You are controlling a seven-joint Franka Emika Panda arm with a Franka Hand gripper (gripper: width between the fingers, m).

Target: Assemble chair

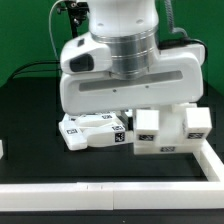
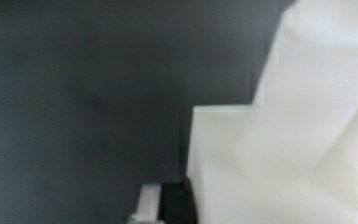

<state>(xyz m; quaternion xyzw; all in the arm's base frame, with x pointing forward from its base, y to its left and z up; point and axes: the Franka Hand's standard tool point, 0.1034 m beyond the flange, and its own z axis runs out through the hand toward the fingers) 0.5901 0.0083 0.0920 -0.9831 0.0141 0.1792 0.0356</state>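
In the exterior view, white chair pieces lie on the black table under the arm's big hand. A flat tagged panel (image 1: 95,131) is to the exterior view's left. A blocky piece with tagged blocks (image 1: 170,132) is to its right. The pieces partly hide the fingers there. In the wrist view, my gripper (image 2: 201,206) is at a large blurred white chair piece (image 2: 291,150). One finger (image 2: 155,205) has its dark pad flush against that piece. The other finger is hidden behind it. The jaws appear shut on the piece.
A raised white rim (image 1: 212,150) runs along the exterior view's right and turns along the front. The table's dark edge lies in front of it. A small white object (image 1: 2,150) sits at the left edge. Cables hang behind the arm.
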